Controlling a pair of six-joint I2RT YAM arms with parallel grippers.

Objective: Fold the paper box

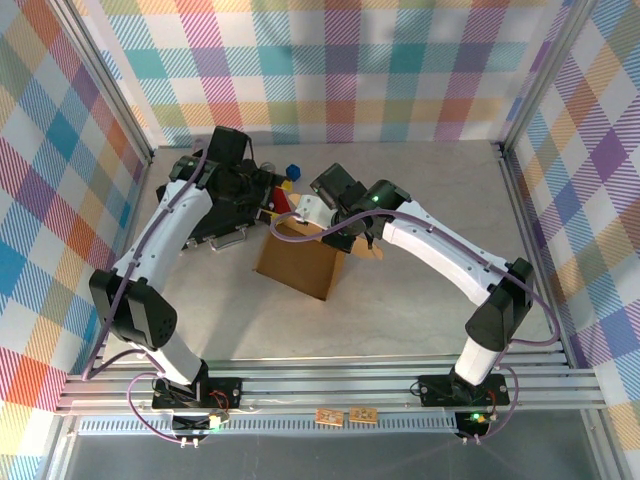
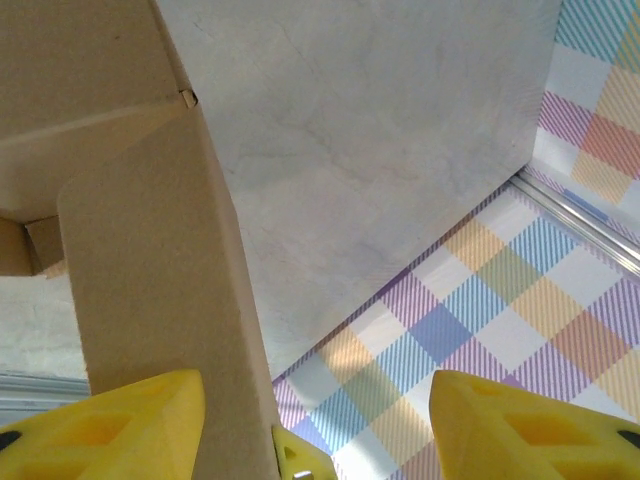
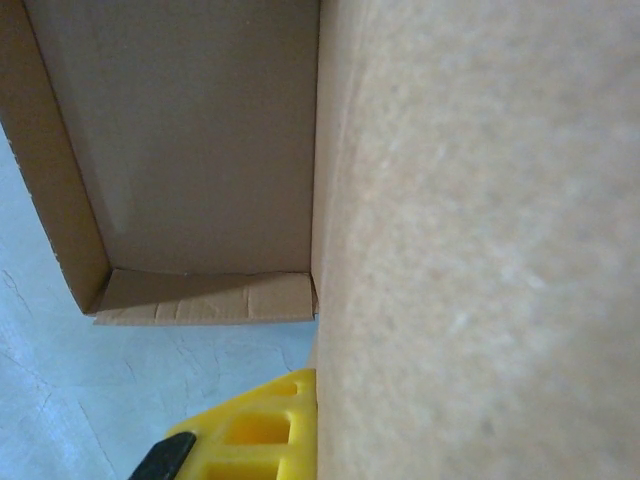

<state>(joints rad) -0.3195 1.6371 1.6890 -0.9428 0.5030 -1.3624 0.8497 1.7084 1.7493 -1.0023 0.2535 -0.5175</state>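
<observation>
Left gripper (image 2: 318, 415) spread just short of paper box (image 1: 300, 262) panel | right gripper (image 3: 305, 430) closed on a panel | pale table (image 1: 430, 200) | plaid walls (image 1: 400, 70)

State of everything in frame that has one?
paper box: partly folded, walls up, not closed.
left pincer: open, box panel just beyond its fingers.
right pincer: at the box; closed on a panel.
black case: lying flat; open or closed unclear.

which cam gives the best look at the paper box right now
Top external: the paper box shows nearly whole on the table. Left wrist gives a close-up of one flap; right wrist, an inner corner beside a blurred near panel.
</observation>
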